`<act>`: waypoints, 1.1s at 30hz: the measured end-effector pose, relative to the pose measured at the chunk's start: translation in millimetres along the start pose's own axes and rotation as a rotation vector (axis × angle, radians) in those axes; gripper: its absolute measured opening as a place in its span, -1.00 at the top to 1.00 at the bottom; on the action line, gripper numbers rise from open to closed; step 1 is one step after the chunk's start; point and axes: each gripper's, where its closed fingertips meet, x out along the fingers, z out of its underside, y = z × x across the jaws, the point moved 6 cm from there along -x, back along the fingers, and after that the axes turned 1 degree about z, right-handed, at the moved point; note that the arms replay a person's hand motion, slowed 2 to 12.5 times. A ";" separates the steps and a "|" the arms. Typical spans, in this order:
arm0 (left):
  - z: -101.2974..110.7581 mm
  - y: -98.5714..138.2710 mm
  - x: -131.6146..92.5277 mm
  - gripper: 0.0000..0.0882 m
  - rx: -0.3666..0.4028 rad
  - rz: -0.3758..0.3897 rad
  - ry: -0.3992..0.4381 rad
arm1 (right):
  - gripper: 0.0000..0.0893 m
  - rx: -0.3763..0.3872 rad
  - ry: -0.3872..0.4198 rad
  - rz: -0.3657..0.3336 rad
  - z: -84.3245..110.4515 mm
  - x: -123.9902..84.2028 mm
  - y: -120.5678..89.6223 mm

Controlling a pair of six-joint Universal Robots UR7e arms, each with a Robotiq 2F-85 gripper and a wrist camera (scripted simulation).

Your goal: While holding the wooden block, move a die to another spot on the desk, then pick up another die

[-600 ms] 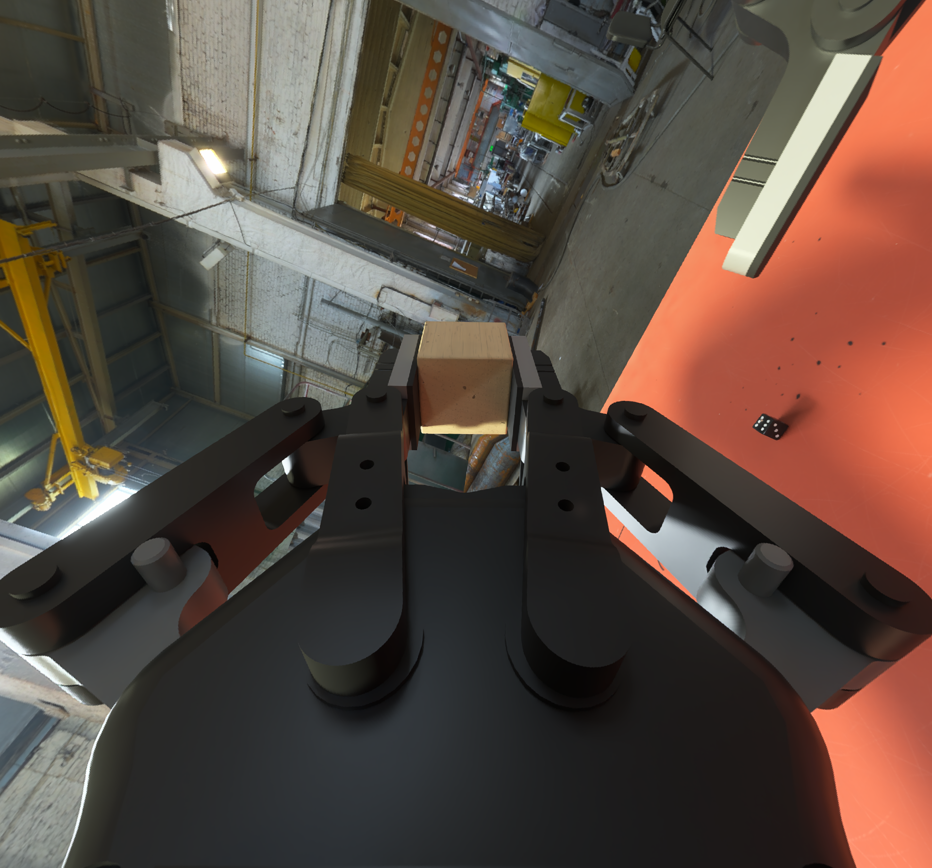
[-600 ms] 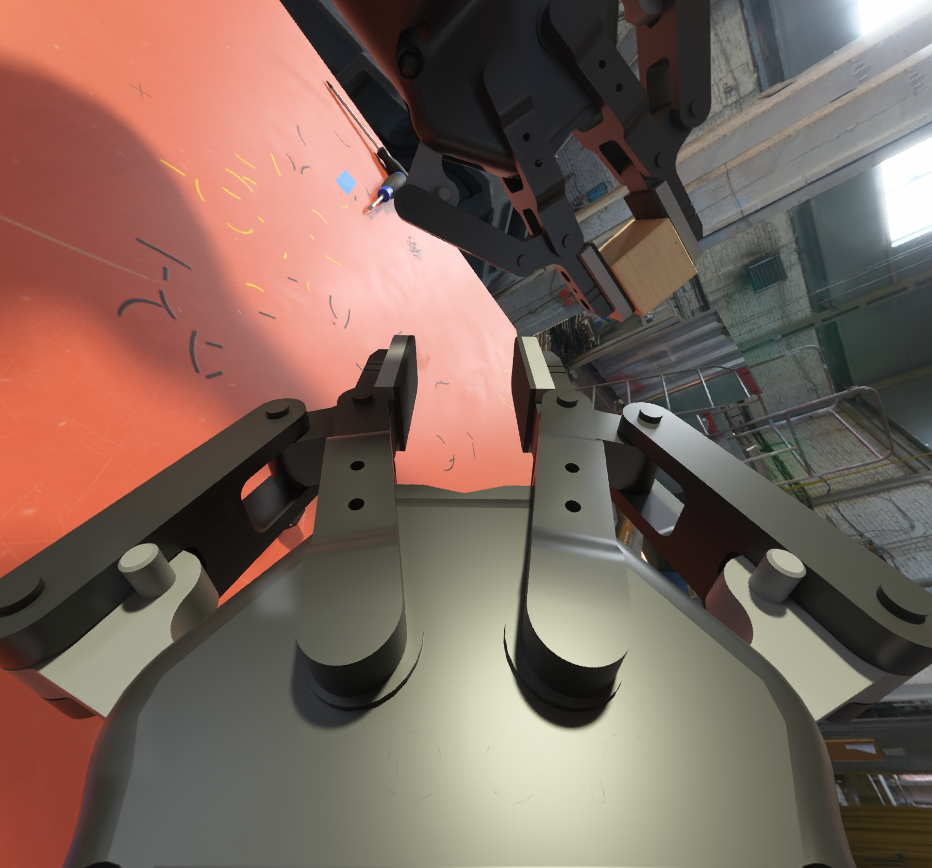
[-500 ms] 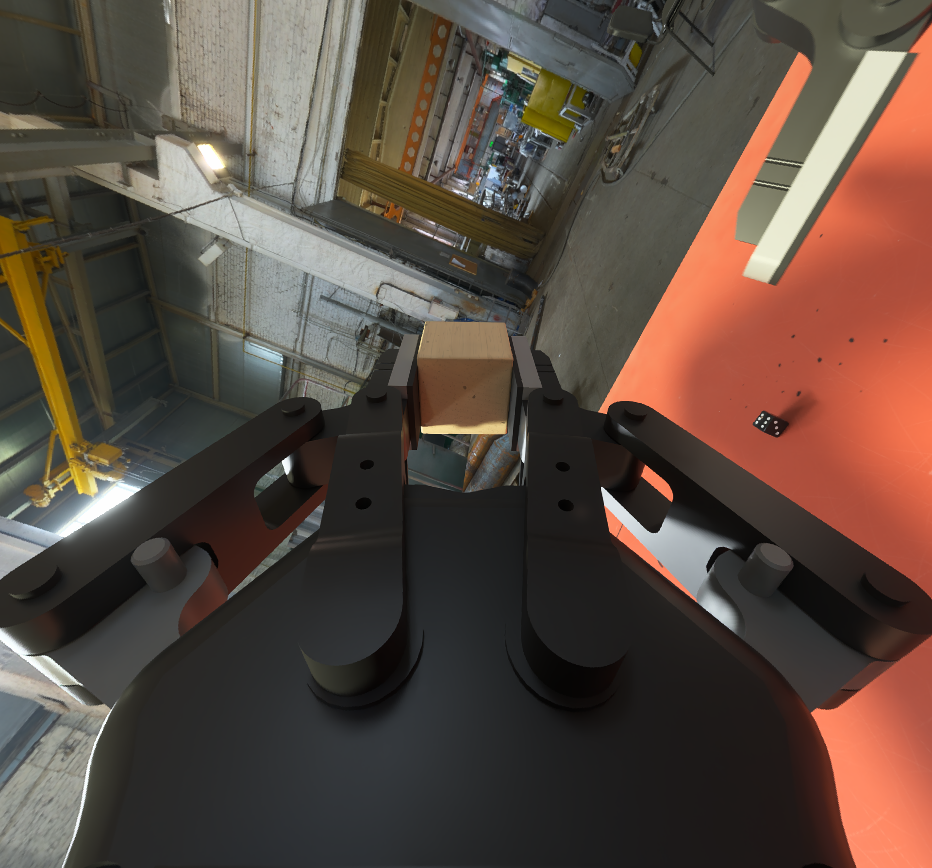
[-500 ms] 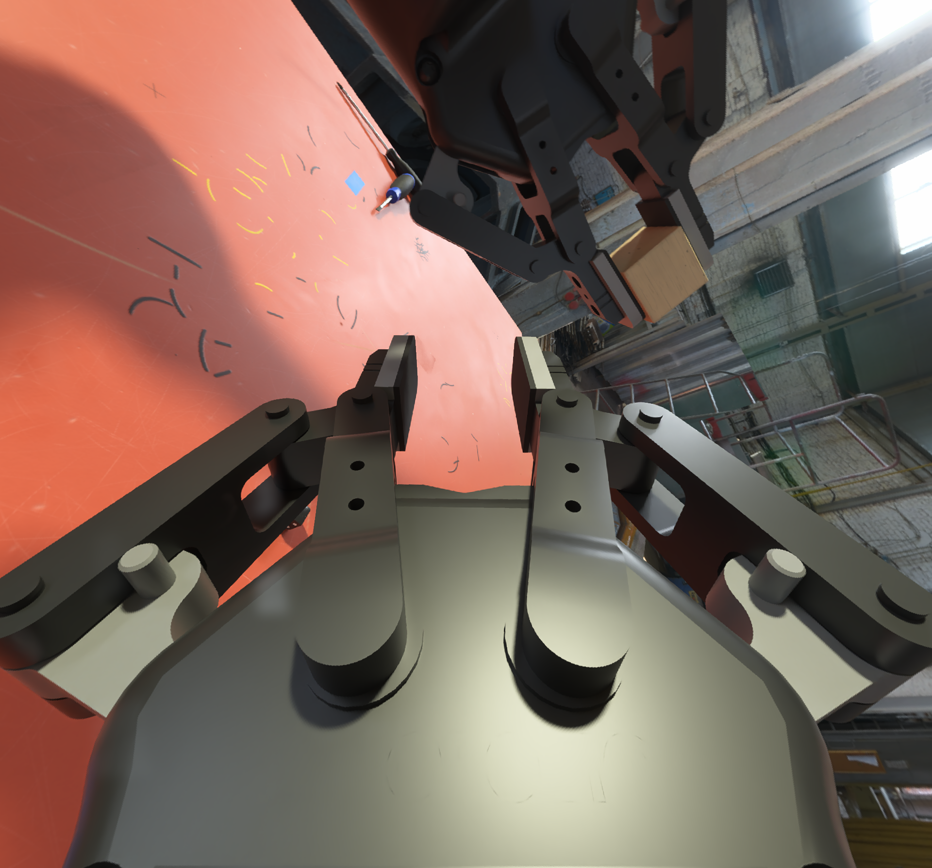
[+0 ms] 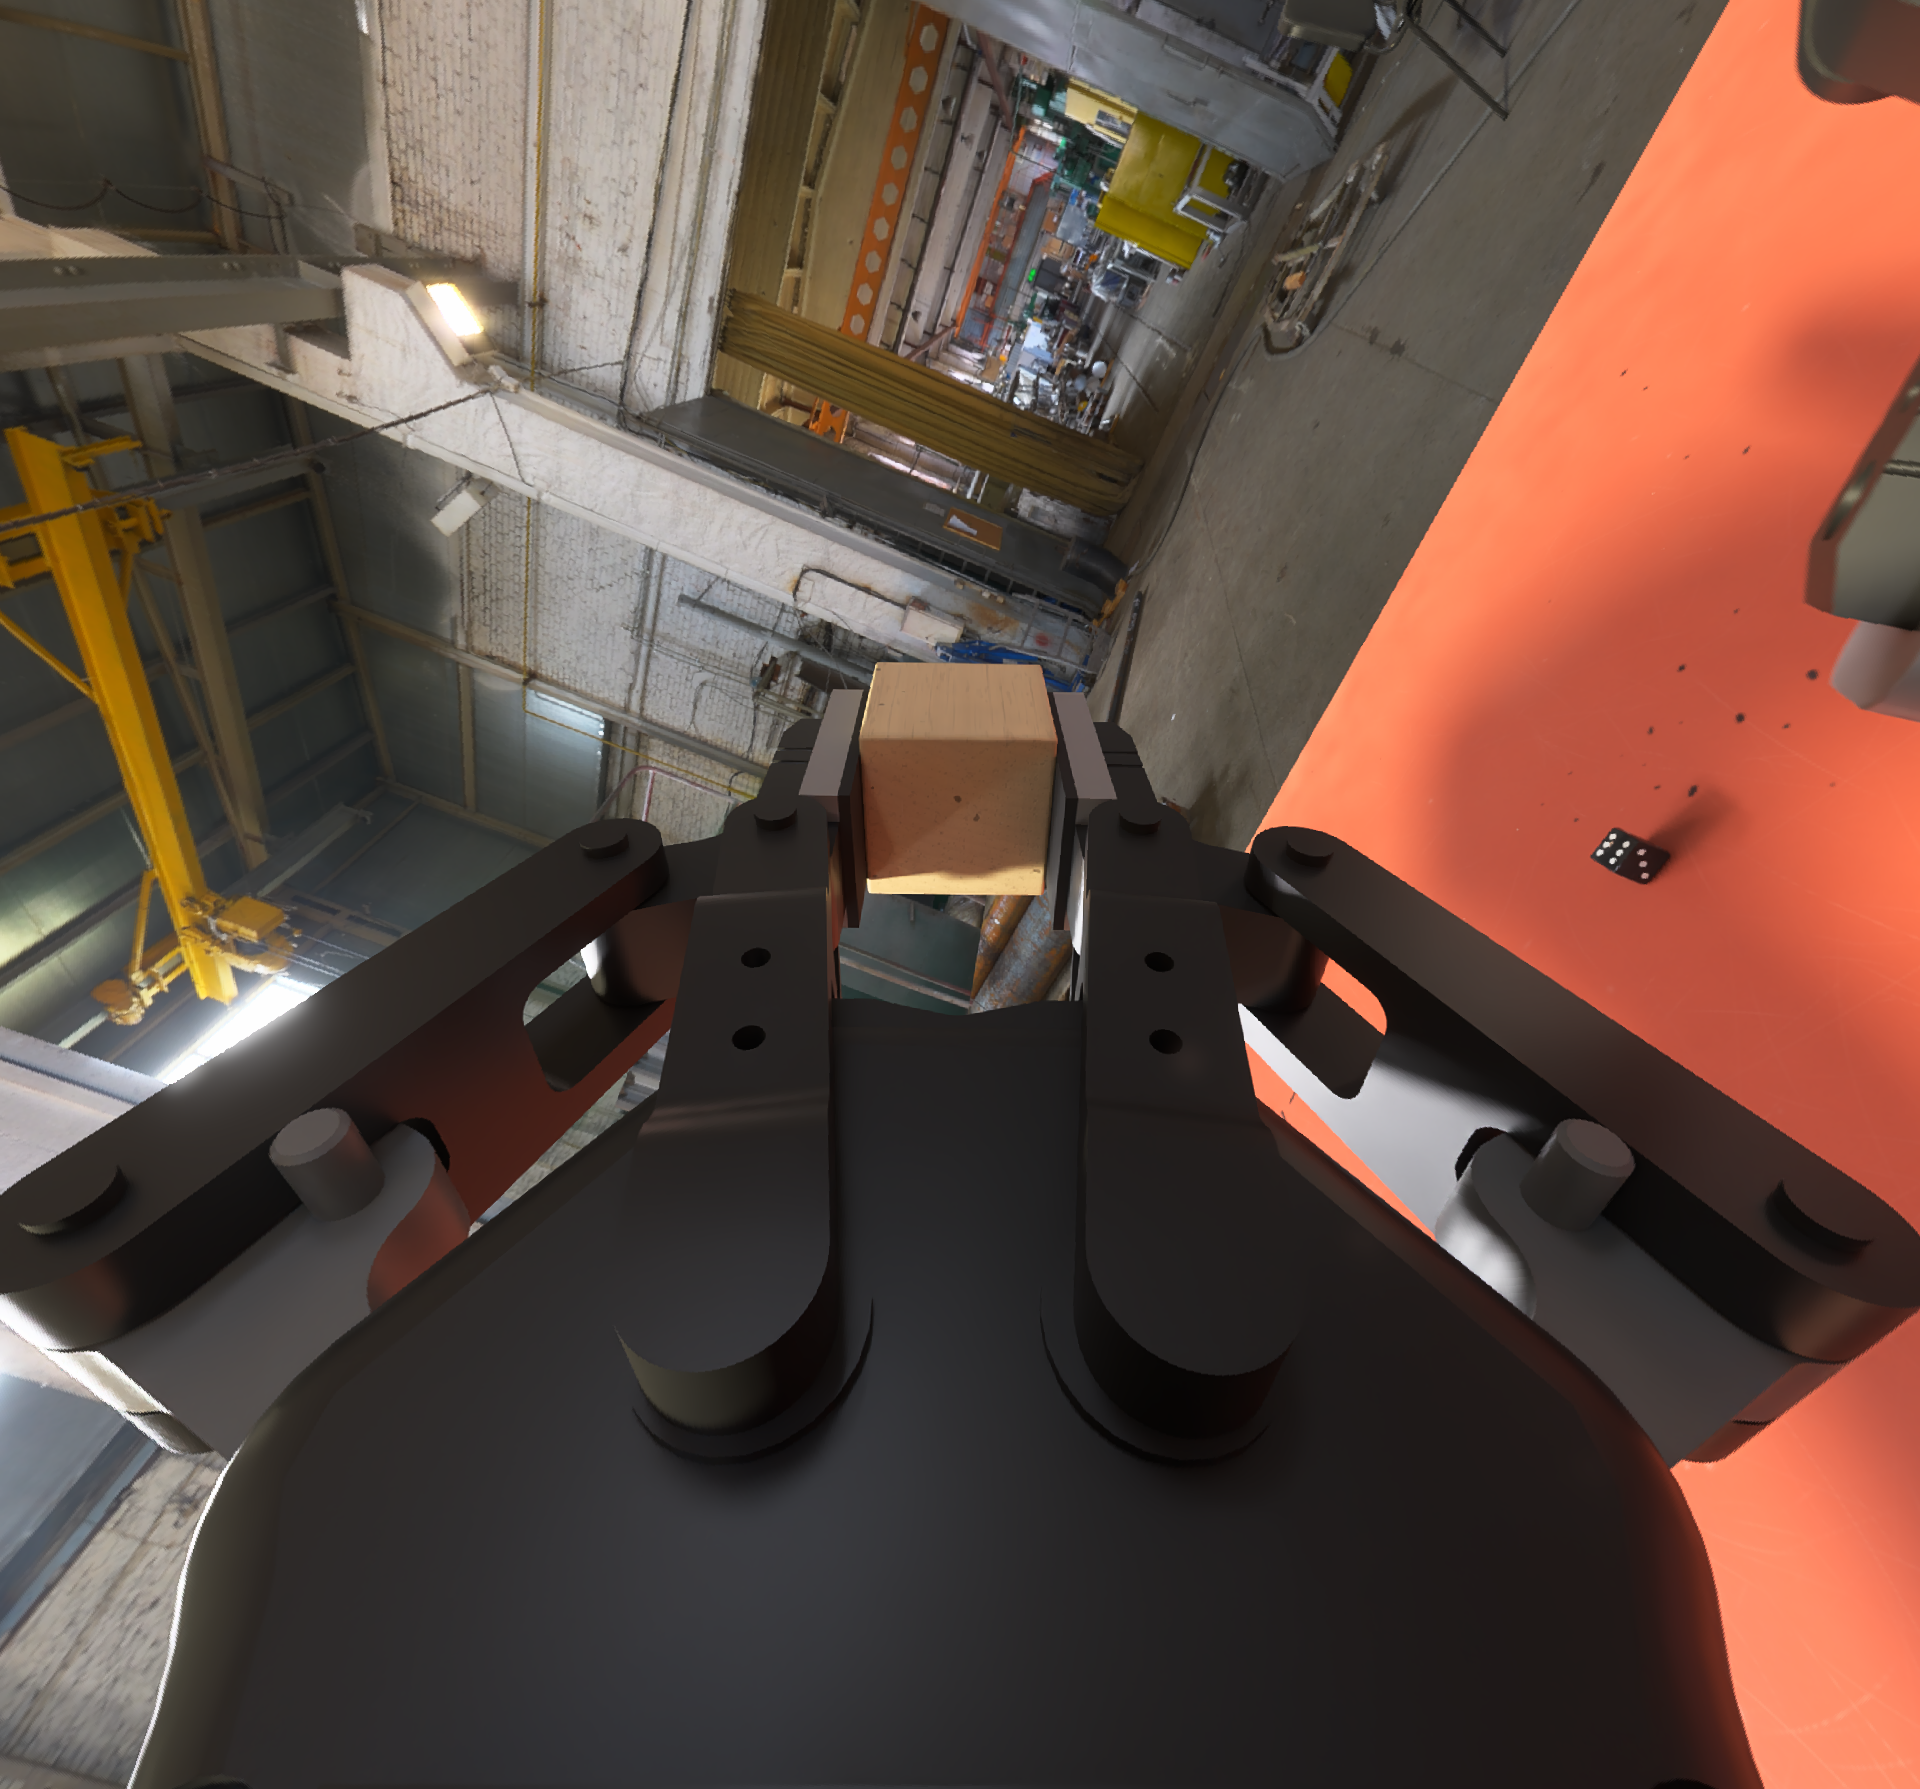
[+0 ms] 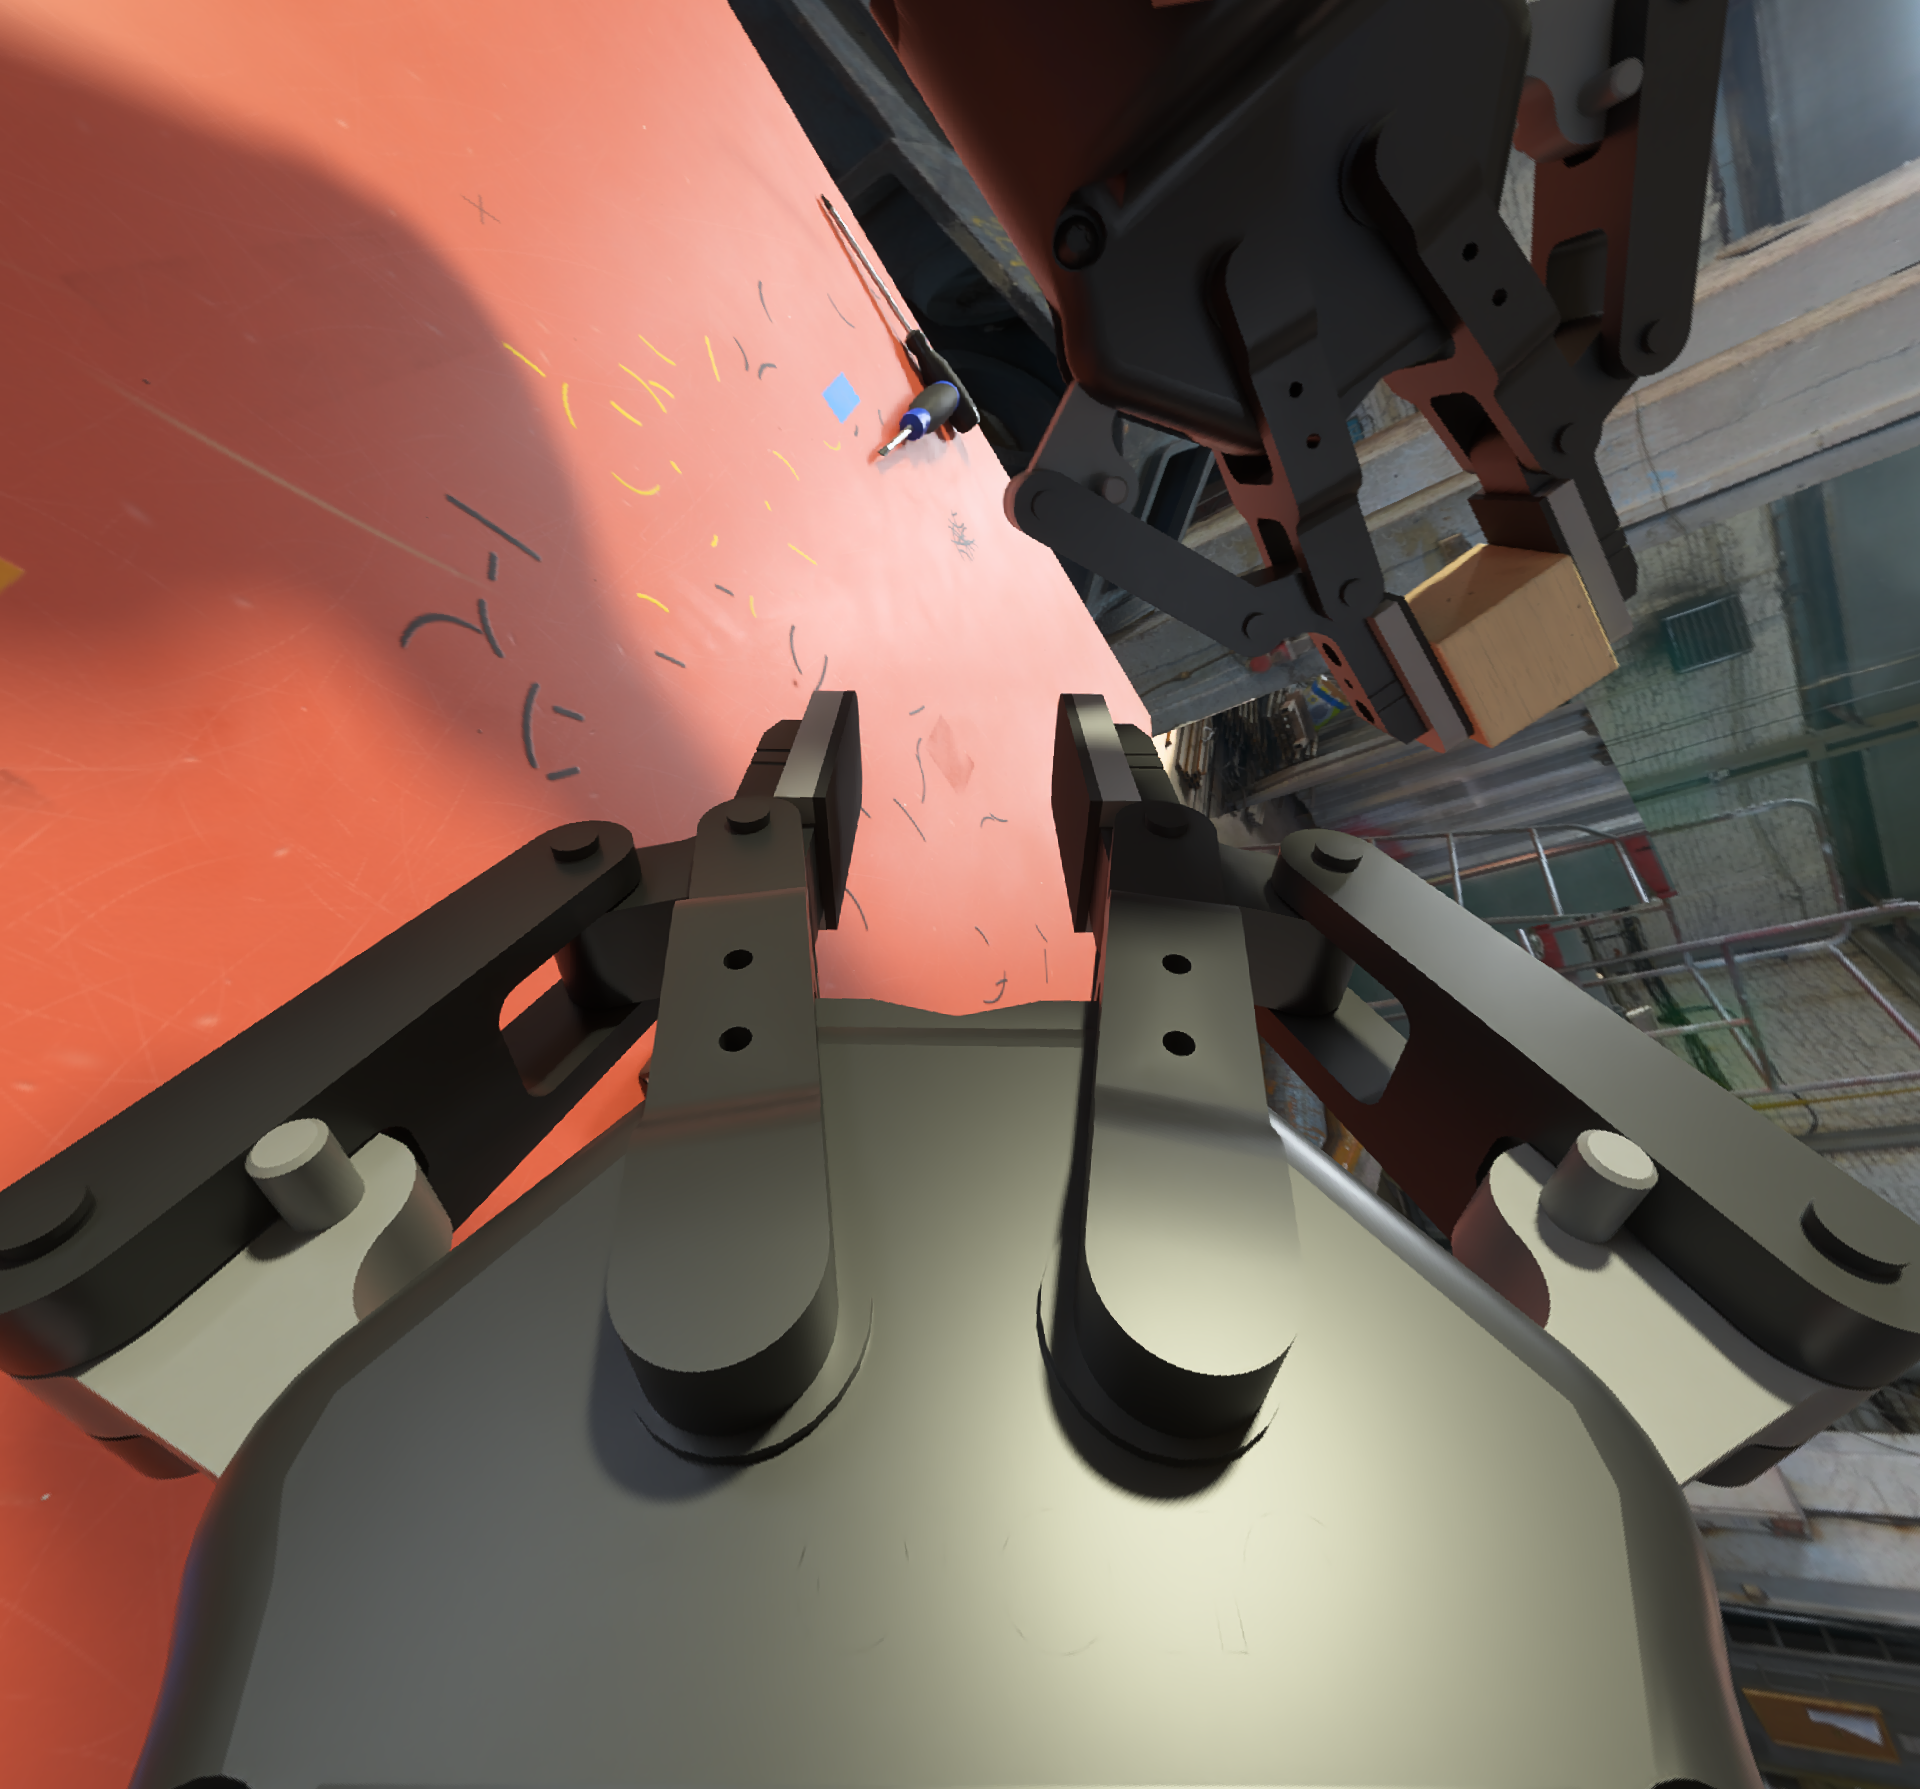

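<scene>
My left gripper is shut on a light wooden block and holds it in the air beside the desk edge. The same gripper and block show in the right wrist view at the upper right. A black die with white pips lies on the orange desk to the right of my left gripper. My right gripper is open and empty above the desk; no die shows between its fingers. Parts of it show at the right edge of the left wrist view.
A small blue-handled screwdriver lies near the desk's far edge, next to a small blue square. Pen scribbles and scratches mark the orange desk. Beyond the edge is a factory hall.
The right gripper has moved, sliding out toward the right edge of the left wrist view. The left gripper with the block now sits farther right and lower in the right wrist view. Both grips are unchanged.
</scene>
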 end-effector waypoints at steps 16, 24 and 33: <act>8.9 -5.3 0.3 0.37 0.005 -0.029 -0.031 | 0.28 0.035 0.070 -0.099 -14.8 0.7 -9.6; 14.0 -10.4 -1.0 0.37 0.007 -0.055 -0.044 | 0.30 0.059 0.126 -0.114 -25.9 -6.0 -7.5; 19.0 -16.4 -3.6 0.37 0.008 -0.079 -0.046 | 0.31 0.076 0.198 -0.093 -38.6 -18.6 0.2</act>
